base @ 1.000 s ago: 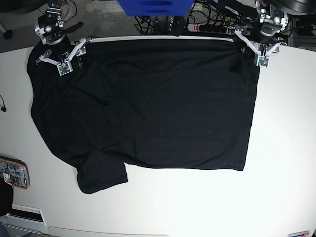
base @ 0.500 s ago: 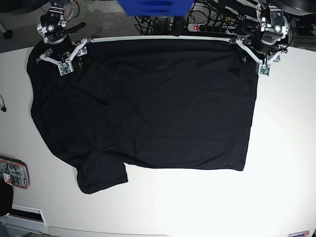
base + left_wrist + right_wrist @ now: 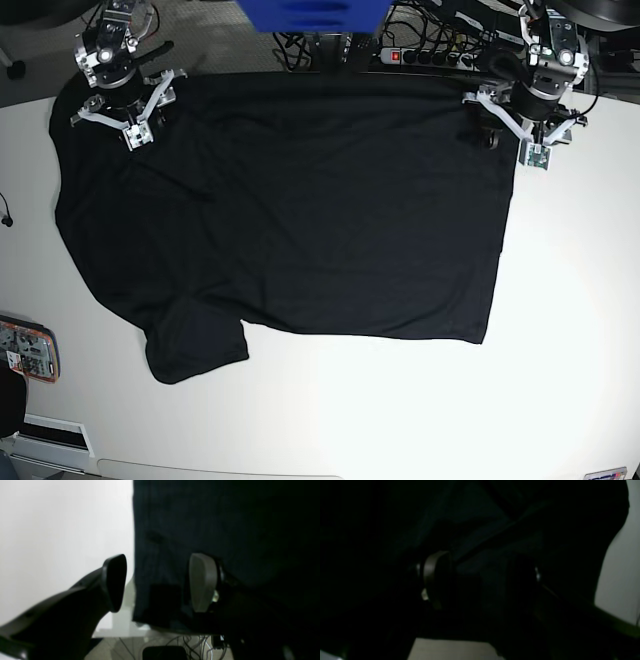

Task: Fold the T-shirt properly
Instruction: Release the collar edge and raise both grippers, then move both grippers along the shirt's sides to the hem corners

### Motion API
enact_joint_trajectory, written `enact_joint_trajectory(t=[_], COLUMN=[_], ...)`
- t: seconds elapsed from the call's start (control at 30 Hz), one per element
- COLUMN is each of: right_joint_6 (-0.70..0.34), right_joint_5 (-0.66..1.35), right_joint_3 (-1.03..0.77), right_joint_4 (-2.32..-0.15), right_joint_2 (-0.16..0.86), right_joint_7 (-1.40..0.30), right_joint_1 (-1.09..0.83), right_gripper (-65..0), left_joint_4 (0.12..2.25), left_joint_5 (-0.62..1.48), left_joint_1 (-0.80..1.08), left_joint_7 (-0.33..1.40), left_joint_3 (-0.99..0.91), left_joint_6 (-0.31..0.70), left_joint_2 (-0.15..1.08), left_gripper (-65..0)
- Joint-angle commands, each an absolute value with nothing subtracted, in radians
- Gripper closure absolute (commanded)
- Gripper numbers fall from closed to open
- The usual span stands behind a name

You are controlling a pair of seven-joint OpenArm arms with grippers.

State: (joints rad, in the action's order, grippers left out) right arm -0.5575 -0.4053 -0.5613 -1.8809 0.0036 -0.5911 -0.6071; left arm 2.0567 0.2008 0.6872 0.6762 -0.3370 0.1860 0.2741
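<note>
The black T-shirt [image 3: 300,200] lies spread flat on the white table [image 3: 570,300], one sleeve at the near left, its far edge reaching over the table's back edge. My left gripper [image 3: 508,118] sits at the shirt's far right corner. In the left wrist view its jaws [image 3: 158,582] stand apart astride the T-shirt's [image 3: 225,517] side edge, one finger over bare table, the other on the cloth. My right gripper [image 3: 125,110] is at the far left corner. In the right wrist view its jaws [image 3: 480,582] stand apart over the dark T-shirt [image 3: 495,517].
Behind the table run a power strip [image 3: 420,55] and tangled cables [image 3: 200,642]. A blue object [image 3: 310,12] hangs at the top middle. An orange-edged item [image 3: 28,350] lies at the table's left edge.
The whole T-shirt has slid toward the back and now covers the table's far edge. Of the grippers, only my left one has clearly moved.
</note>
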Motion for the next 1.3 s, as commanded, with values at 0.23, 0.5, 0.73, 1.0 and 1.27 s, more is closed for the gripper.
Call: enact_joint_trajectory(t=[0.23, 0.5, 0.73, 1.0, 1.27], right_joint_6=[-0.564, -0.564, -0.564, -0.564, -0.564], right_joint_5=[-0.443, -0.446, -0.447, -0.447, -0.447], right_joint_3=[-0.530, -0.504, -0.510, -0.573, -0.539], right_joint_4=[-1.906, -1.916, -1.945, -1.945, -1.959], right_joint_2=[0.010, 0.010, 0.010, 0.013, 0.015], right_joint_7=[-0.644, -0.645, -0.645, -0.638, -0.638], right_joint_1=[-0.535, -0.503, -0.499, -0.401, -0.280], right_gripper=[-38.9, -38.9, -38.9, -38.9, -38.9], left_joint_4=[2.075, 2.075, 2.091, 2.083, 2.029], left_joint_5=[0.200, 0.200, 0.200, 0.189, 0.193], left_joint_1=[0.642, 0.627, 0.579, 0.455, 0.093], left_joint_7=[0.659, 0.659, 0.659, 0.673, 0.938], left_joint_3=[-0.351, -0.344, -0.341, -0.277, -0.246], left_joint_6=[0.182, 0.182, 0.182, 0.282, 0.294], left_joint_2=[0.285, 0.286, 0.286, 0.366, 0.384], left_gripper=[-38.5, -38.1, -38.1, -38.1, -38.1])
